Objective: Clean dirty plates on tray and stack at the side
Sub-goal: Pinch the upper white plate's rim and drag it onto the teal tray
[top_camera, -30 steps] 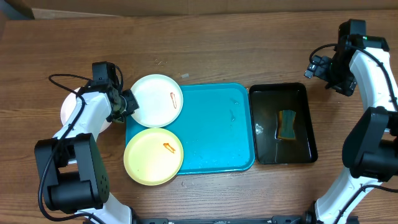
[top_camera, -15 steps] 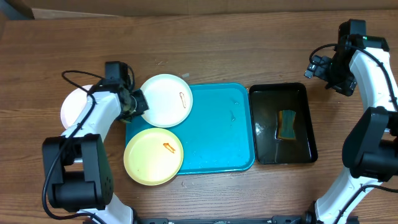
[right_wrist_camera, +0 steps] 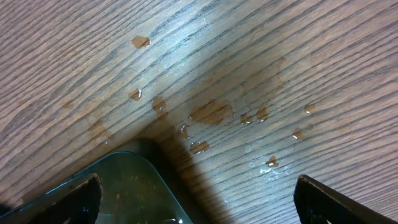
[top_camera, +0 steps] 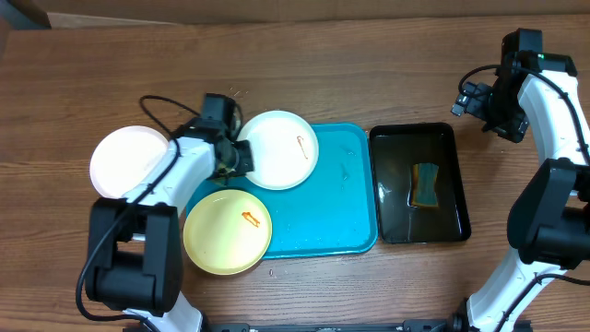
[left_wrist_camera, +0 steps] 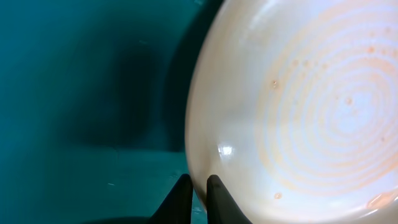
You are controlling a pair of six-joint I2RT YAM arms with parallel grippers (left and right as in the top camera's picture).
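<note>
Wooden table (top_camera: 369, 74), left fingers (left_wrist_camera: 216, 200) pinching plate (top_camera: 281, 148) edge

We are reaching our left arm inward, the left gripper (top_camera: 241, 157) pinching the white plate (top_camera: 281, 148) by its rim between nearly closed fingers (left_wrist_camera: 214, 194). Our right arm is hanging folded, the right gripper (right_wrist_camera: 198, 182) gaping wide.

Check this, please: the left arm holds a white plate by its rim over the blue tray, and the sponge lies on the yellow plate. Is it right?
Not quite. The overhead view shows the sponge lying in the black tray, not on the yellow plate. The rest holds: the left fingers pinch the white plate's rim over the blue tray.
</note>
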